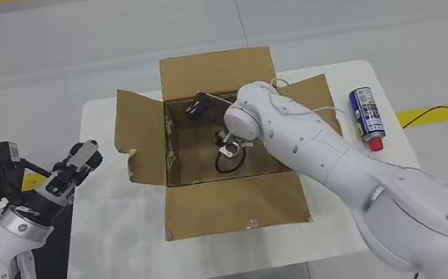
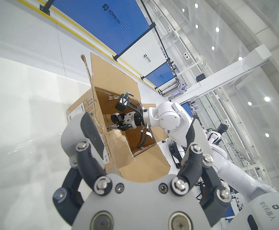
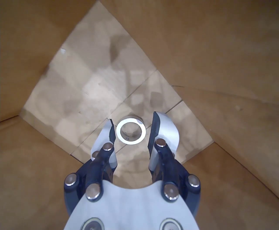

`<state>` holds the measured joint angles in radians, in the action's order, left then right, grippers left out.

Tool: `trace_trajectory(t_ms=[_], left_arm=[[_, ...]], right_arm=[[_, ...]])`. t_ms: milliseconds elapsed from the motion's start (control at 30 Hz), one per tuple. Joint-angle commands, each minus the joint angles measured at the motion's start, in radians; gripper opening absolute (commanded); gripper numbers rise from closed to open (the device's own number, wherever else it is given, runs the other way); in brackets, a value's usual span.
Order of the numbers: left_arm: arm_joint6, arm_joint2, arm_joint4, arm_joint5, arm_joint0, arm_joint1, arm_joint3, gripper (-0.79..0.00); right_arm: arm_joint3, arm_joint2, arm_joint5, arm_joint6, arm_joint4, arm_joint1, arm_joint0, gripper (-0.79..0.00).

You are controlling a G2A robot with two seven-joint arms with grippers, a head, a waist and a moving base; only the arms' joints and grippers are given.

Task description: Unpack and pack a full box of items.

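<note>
- Top view: the cardboard box (image 1: 235, 204) stands open at the middle of the table (image 1: 117, 247), with the right gripper (image 1: 227, 146) lowered inside. A spray can (image 1: 367, 118) lies right of the box, apparently unpacked. The left gripper (image 1: 85, 154) hangs off the table's left edge.
- Left wrist view: the left fingers (image 2: 91, 130) are spread wide and hold nothing. The arm is probably parked so the opening remains free.
- Right wrist view: the right fingers (image 3: 110, 132) are apart and straddle a white ring (image 3: 131, 132) on the box floor, hole upward. They are not clamped, and they look placed to grip its outer wall.
</note>
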<state>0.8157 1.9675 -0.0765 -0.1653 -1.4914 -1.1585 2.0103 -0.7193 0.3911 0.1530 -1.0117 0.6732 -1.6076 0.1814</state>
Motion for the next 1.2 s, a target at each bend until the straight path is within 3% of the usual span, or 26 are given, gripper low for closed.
trace_trajectory(t_ms=[0, 200, 400, 500, 600, 733, 933, 1167], left_arm=[[0.0, 0.0, 0.0, 0.0, 0.0, 0.0, 0.0, 0.0], [0.0, 0.0, 0.0, 0.0, 0.0, 0.0, 0.0, 0.0], [0.0, 0.0, 0.0, 0.0, 0.0, 0.0, 0.0, 0.0], [0.0, 0.0, 0.0, 0.0, 0.0, 0.0, 0.0, 0.0], [0.0, 0.0, 0.0, 0.0, 0.0, 0.0, 0.0, 0.0], [0.0, 0.0, 0.0, 0.0, 0.0, 0.0, 0.0, 0.0], [0.0, 0.0, 0.0, 0.0, 0.0, 0.0, 0.0, 0.0], [0.0, 0.0, 0.0, 0.0, 0.0, 0.0, 0.0, 0.0]], right_arm=[[-0.08, 0.031, -0.002, -0.01, 0.02, 0.03, 0.016, -0.422], [-0.382, 0.164, -0.018, -0.076, 0.113, 0.144, 0.122, -0.409], [-0.775, 0.39, -0.074, -0.227, 0.282, 0.27, 0.322, -0.36], [-0.976, 0.52, -0.095, -0.316, 0.375, 0.32, 0.45, -0.157], [-1.16, 0.65, -0.114, -0.381, 0.447, 0.358, 0.577, -0.022], [-1.347, 0.83, -0.146, -0.452, 0.525, 0.393, 0.737, 0.0], [-1.456, 1.143, -0.167, -0.466, 0.477, 0.422, 0.922, 0.0], [-1.387, 1.414, -0.189, -0.524, 0.412, 0.442, 1.017, 0.0]])
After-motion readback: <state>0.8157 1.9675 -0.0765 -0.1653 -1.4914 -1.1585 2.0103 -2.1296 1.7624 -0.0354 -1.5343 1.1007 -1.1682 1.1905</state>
